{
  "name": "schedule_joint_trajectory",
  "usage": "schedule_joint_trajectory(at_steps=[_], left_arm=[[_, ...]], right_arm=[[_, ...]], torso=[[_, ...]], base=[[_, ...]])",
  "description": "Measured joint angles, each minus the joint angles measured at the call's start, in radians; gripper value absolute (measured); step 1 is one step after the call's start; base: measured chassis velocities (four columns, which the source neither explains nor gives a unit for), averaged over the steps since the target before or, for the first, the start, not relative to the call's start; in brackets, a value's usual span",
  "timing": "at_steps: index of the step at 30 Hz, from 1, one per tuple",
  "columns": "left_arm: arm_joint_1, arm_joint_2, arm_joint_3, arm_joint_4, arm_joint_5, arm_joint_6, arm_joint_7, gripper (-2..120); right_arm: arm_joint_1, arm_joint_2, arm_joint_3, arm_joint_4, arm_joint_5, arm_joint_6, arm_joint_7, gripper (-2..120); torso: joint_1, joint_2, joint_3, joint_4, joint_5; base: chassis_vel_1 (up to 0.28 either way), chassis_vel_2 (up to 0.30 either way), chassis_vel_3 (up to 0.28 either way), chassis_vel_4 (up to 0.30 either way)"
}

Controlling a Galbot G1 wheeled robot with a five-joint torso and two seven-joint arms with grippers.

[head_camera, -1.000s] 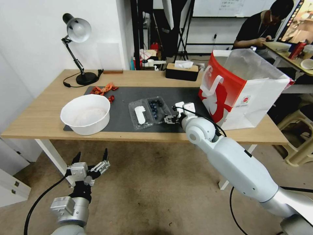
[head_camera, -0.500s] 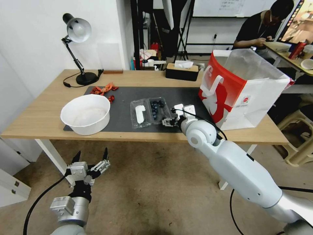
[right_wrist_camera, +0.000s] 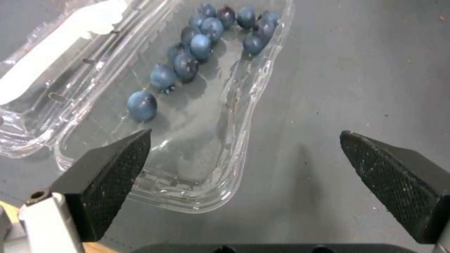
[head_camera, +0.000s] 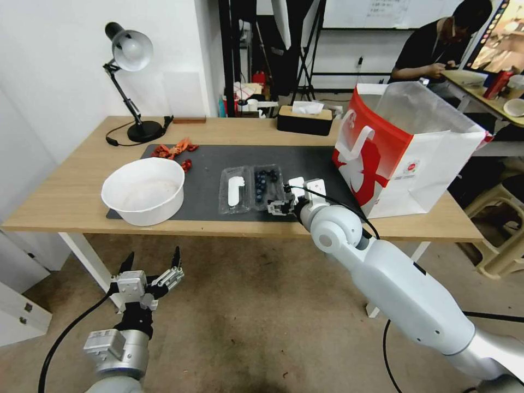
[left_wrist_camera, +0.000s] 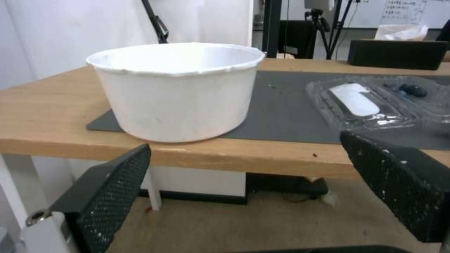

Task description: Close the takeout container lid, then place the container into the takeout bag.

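While the small clear plastic hinged takeout container [head_camera: 252, 189] lies open on the dark grey mat [head_camera: 305, 158] near the front edge of the wooden tabletop [head_camera: 65, 191], its dark blueberries [right_wrist_camera: 197, 52] sit in the tray half and its clear lid with the white oblong label [head_camera: 235, 190] lies flat at the tray's 9 o'clock. The right claw [head_camera: 279, 207] hovers at the tray's 4 o'clock corner, its fingers spread wide and grasping nothing; in the right wrist view one finger [right_wrist_camera: 110, 175] lies over the tray's rim, the other over bare mat. At the container's 3 o'clock stands the large red-and-white paper takeout bag [head_camera: 404, 153], mouth open. The big white round bowl [head_camera: 143, 190] sits at the container's 9 o'clock. The left claw [head_camera: 153, 273] hovers in front of the tabletop's front edge, fingers released.
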Motion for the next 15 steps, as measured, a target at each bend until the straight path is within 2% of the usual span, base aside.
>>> schedule_joint_trajectory(at_steps=[7,10,11,13,14,15], left_arm=[[0.004,-0.003,0.001,-0.007,0.002,0.000,0.000,100],[0.003,0.000,0.002,-0.013,-0.004,0.000,0.001,100],[0.003,0.000,0.002,-0.013,-0.004,0.000,0.001,100],[0.002,0.005,0.004,-0.016,-0.012,0.000,0.002,100],[0.002,0.005,0.004,-0.016,-0.012,0.000,0.002,100],[0.002,0.008,0.008,-0.019,-0.018,0.001,0.004,100]], right_arm=[[-0.051,0.019,0.091,0.037,-0.132,0.000,-0.088,100],[-0.130,0.028,0.194,0.100,-0.242,0.019,-0.167,100],[-0.130,0.028,0.194,0.100,-0.242,0.019,-0.167,100],[-0.201,0.030,0.250,0.140,-0.300,0.092,-0.211,100],[-0.201,0.030,0.250,0.140,-0.300,0.092,-0.211,100],[-0.265,0.031,0.292,0.165,-0.351,0.159,-0.247,100]], torso=[[0.000,0.000,0.000,0.0002,-0.0001],[0.000,0.000,0.000,0.0001,-0.0002],[0.000,0.000,0.000,0.0001,-0.0002],[0.000,0.000,0.000,0.0001,0.0000],[0.000,0.000,0.000,0.0001,0.0000],[0.000,0.000,0.000,0.0000,0.0000]], base=[[0.000,0.000,0.000,0.000],[0.000,0.000,0.000,0.000],[0.000,0.000,0.000,0.000],[0.000,0.000,0.000,0.000],[0.000,0.000,0.000,0.000],[0.000,0.000,0.000,0.000]])
